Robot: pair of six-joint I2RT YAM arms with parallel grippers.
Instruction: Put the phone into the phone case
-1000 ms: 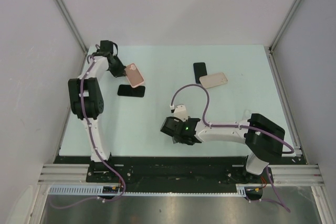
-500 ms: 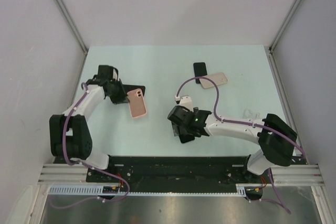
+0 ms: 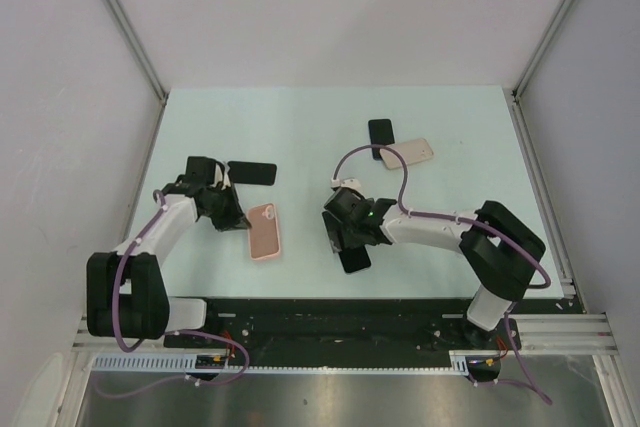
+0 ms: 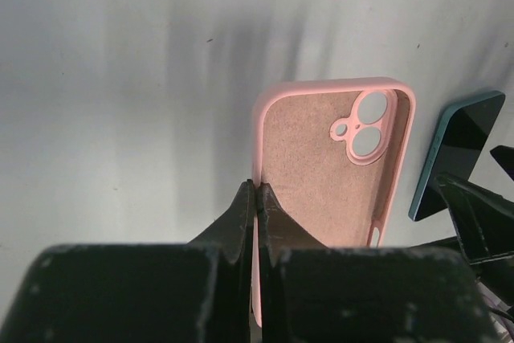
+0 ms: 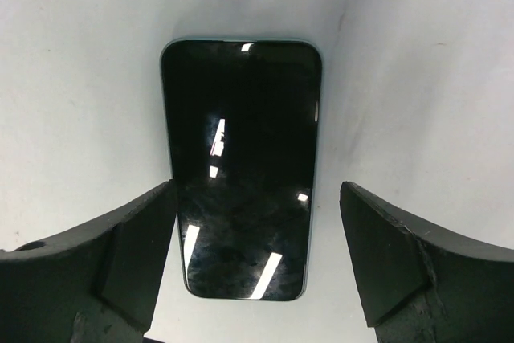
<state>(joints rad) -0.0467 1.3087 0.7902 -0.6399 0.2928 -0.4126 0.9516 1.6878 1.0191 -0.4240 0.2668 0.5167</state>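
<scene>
A pink phone case (image 3: 265, 231) lies open side up, low at the table's near left; the left wrist view shows its camera cut-out (image 4: 333, 150). My left gripper (image 3: 236, 215) is shut on the case's left rim (image 4: 257, 192). A dark phone with a teal edge (image 3: 353, 258) lies screen up on the table, also seen in the right wrist view (image 5: 241, 166) and at the right of the left wrist view (image 4: 456, 150). My right gripper (image 3: 346, 237) is open, its fingers (image 5: 128, 255) standing on either side of the phone's near end without touching it.
A second black phone (image 3: 252, 173) lies behind the left gripper. A third black phone (image 3: 380, 132) and a beige case (image 3: 407, 153) lie at the back middle. White walls and metal rails bound the table (image 3: 460, 117).
My left arm has carried the pink case from the far left towards the near middle, past the black phone. My right gripper has opened wider over its phone, which now shows in front of it.
</scene>
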